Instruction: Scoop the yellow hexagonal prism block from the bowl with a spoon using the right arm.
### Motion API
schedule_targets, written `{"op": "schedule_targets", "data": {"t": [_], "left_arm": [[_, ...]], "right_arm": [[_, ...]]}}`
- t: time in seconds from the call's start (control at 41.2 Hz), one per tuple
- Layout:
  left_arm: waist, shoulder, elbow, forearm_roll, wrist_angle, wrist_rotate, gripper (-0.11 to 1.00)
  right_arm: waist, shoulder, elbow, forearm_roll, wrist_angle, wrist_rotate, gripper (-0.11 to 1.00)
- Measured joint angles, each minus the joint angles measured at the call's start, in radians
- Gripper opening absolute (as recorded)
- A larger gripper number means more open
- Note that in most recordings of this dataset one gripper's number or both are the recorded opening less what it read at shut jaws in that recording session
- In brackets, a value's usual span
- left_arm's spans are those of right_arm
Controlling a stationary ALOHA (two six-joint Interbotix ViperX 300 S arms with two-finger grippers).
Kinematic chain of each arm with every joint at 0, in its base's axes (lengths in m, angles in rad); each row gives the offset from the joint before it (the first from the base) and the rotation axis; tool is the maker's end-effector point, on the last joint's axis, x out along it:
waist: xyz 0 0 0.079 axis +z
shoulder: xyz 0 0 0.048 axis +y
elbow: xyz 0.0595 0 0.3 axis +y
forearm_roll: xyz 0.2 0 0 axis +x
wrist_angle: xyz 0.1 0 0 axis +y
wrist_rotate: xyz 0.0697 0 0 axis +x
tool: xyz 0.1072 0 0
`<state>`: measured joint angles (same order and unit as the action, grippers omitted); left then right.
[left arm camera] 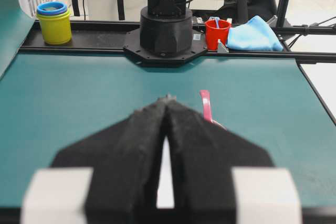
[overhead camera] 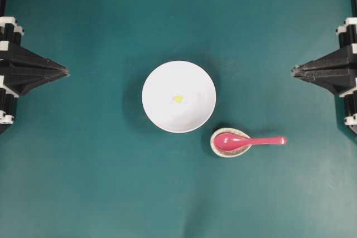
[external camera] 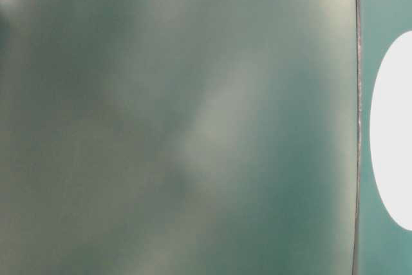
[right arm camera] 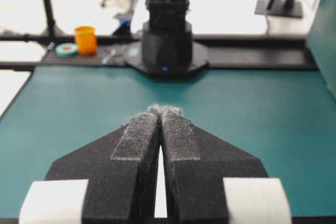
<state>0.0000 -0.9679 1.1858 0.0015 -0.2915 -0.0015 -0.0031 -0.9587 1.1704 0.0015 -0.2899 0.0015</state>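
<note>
The glossy pink-red soup spoon (overhead camera: 245, 141) lies nearest, its scoop in a small speckled dish (overhead camera: 217, 145), handle pointing right toward the closed, empty right gripper (overhead camera: 294, 71). Just beyond, left of it, the tiny yellow hexagonal block (overhead camera: 178, 98) sits mid white bowl (overhead camera: 153, 82); the left gripper (overhead camera: 66, 72), closed too, is farther.

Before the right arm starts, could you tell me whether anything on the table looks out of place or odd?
Nothing is spilled or damaged. The yellow block lies inside the white bowl, and the pink spoon rests with its scoop in the small speckled dish. One oddity: the table-level view is blurred, showing only a white shape at its right edge.
</note>
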Motion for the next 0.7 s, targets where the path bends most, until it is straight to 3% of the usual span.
{"op": "schedule_targets", "data": {"t": [0.024, 0.049, 0.073, 0.703], "left_arm": [[0.000, 0.000, -0.002, 0.002, 0.003, 0.000, -0.01], [0.000, -0.003, 0.000, 0.002, 0.012, 0.000, 0.16], [0.000, -0.005, -0.002, 0.003, 0.018, 0.000, 0.19], [0.000, -0.025, -0.002, 0.006, 0.041, -0.002, 0.19]], "right_arm": [[0.000, 0.000, 0.000, 0.002, 0.000, 0.000, 0.00], [0.000, 0.000, 0.000, -0.003, 0.000, -0.008, 0.00], [0.000, 0.000, 0.000, -0.005, 0.000, -0.008, 0.00], [-0.003, 0.020, -0.005, -0.020, 0.000, -0.009, 0.01]]}}
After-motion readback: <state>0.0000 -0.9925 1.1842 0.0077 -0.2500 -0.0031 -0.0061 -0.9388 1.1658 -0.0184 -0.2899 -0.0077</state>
